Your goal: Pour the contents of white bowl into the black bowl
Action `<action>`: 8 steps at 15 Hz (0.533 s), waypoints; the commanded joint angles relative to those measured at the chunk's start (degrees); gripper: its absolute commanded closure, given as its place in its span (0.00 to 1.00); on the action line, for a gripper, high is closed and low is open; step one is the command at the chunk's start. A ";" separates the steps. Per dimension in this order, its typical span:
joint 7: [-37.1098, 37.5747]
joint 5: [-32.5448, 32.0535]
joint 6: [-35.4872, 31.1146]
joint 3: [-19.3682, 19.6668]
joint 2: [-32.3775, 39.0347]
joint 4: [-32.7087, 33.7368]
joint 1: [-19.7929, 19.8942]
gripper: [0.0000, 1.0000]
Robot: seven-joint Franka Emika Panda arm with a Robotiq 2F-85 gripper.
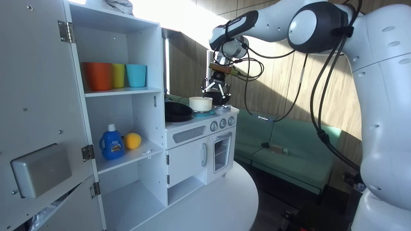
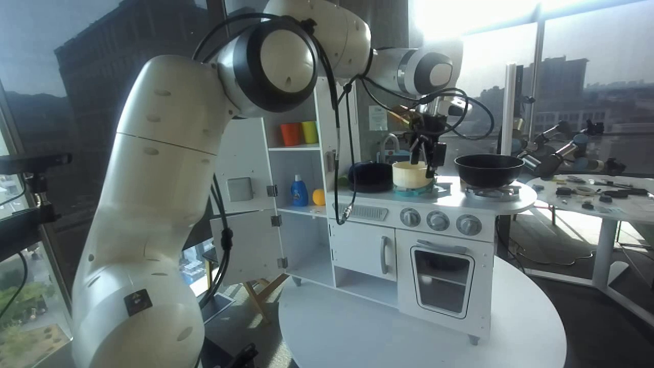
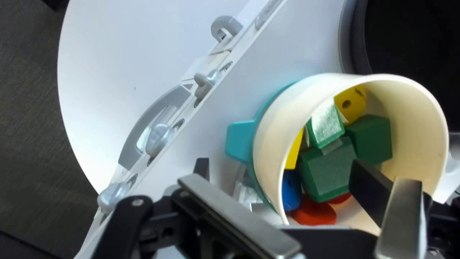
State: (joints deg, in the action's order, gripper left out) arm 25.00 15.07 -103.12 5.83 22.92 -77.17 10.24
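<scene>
The white bowl (image 2: 411,175), cream and upright, sits on a teal piece (image 3: 240,140) on the toy stove. The wrist view shows green, yellow, blue and red pieces inside the white bowl (image 3: 275,151). A flared black bowl (image 2: 489,171) stands on the right burner, partly hidden behind my gripper in an exterior view (image 1: 208,95). Another wide, round black vessel (image 1: 177,110) stands left of the white bowl and shows in the wrist view (image 3: 406,43). My gripper (image 2: 425,166) is open and empty at the white bowl's right wall, one finger over its inside, one outside.
A tall white shelf (image 1: 118,91) adjoins the stove and holds coloured cups (image 1: 98,76), a blue bottle (image 1: 112,144) and a yellow ball (image 1: 132,140). Stove knobs (image 2: 438,220) line the front. Black cables (image 1: 247,77) hang from the arm.
</scene>
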 commanded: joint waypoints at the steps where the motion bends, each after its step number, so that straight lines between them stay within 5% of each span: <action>1: -2.90 1.64 -0.24 -0.14 -3.39 -5.44 -0.44 0.00; 2: -3.41 1.53 -0.36 -0.13 -3.64 -6.12 -0.61 0.00; 3: -3.71 1.34 -0.69 -0.07 -3.92 -6.72 -0.79 0.25; 4: -4.03 1.12 -0.80 -0.01 -4.16 -7.11 -0.96 0.26; 8: -4.81 -0.20 -1.74 0.20 -5.52 -8.16 -1.80 0.57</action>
State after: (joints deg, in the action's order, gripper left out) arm 21.49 15.22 -103.26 5.68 20.56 -82.29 9.33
